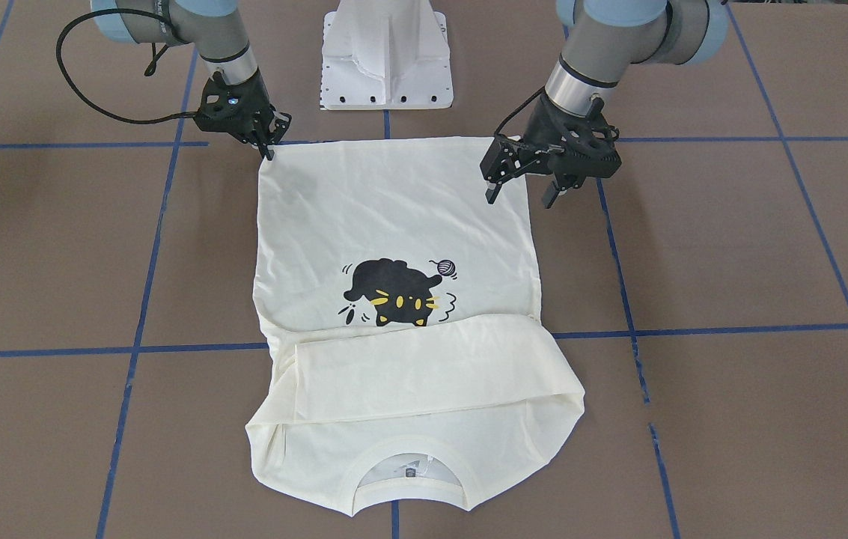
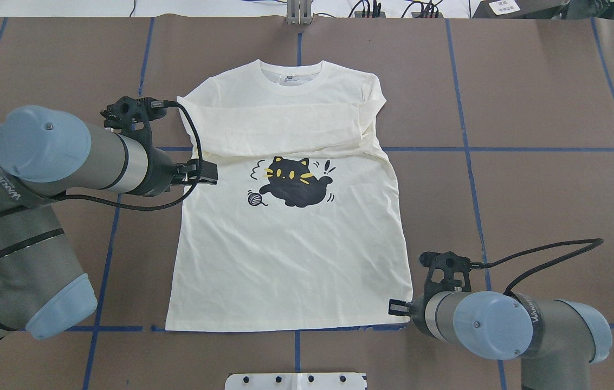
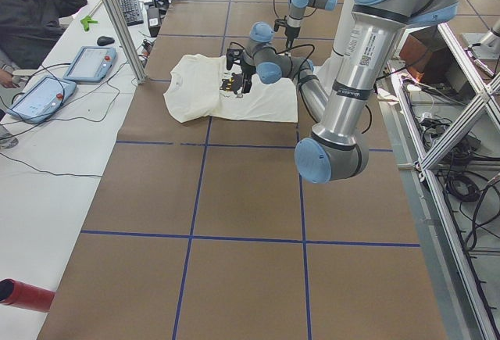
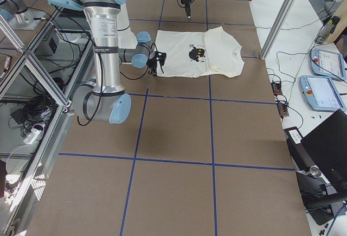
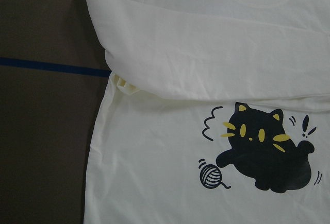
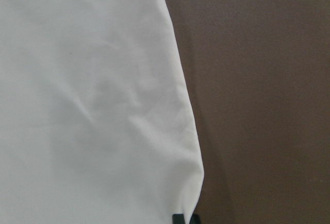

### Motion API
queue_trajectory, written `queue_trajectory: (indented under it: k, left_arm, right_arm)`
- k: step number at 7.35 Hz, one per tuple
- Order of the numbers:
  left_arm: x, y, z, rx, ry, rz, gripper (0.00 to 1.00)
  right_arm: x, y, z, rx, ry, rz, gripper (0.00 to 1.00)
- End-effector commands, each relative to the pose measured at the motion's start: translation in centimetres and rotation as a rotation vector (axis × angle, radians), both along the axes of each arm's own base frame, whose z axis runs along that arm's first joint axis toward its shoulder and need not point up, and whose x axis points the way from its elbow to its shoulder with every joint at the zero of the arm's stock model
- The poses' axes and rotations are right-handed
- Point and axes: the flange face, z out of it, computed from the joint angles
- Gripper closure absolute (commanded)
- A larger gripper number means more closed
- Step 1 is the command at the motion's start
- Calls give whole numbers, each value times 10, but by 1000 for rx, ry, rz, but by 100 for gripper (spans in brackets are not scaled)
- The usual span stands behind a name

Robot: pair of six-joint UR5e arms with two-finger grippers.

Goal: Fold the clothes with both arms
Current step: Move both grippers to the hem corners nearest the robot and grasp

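Reading the right gripper [image 1: 269,152] first: its jaws are drawn narrow, almost together, with the tips down at one hem corner of the shirt [image 1: 394,213]. My right wrist view puts the dark fingertips [image 6: 178,218] right at that corner. A bit of cloth sits between them. Around the tips the cloth lies flat on the table [image 1: 730,247].

I see the left gripper [image 1: 519,196] spread wide and holding nothing. It hangs raised above the shirt's other side edge, well apart from the right gripper. None of its fingers show in its own wrist view, which looks down on that edge and on bare table beside it.

Inward from the left gripper, mid-shirt, is the cat print [image 2: 293,183] with its yarn ball [image 2: 254,199]. Just past the print, away from the robot, a sleeve [image 1: 424,367] lies folded across the chest. The collar [image 1: 409,458] is farther out again, at the shirt's far end. The hem runs between the two grippers' sides, nearest the white base [image 1: 386,52].

Blue tape [image 1: 693,329] crosses the table in a grid. A person [image 3: 31,19] sits at a desk off the table's far side.
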Motion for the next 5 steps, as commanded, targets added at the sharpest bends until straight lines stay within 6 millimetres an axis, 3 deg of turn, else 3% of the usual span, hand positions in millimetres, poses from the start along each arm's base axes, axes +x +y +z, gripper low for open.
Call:
queue_trajectory:
  k: [1, 3, 4, 5]
  left_arm:
    - [-5, 9, 38, -76, -31, -15, 0]
    - [-6, 72, 75, -233, 2, -30, 0]
    - [7, 110, 82, -286, -5, -45, 0]
    - [36, 146, 91, -332, -29, -63, 0]
  right_arm:
    - [12, 0, -21, 0, -47, 16, 100]
    - [24, -5, -33, 4, -76, 29, 100]
    - [25, -7, -35, 4, -83, 33, 100]
    - [25, -7, -37, 5, -90, 33, 100]
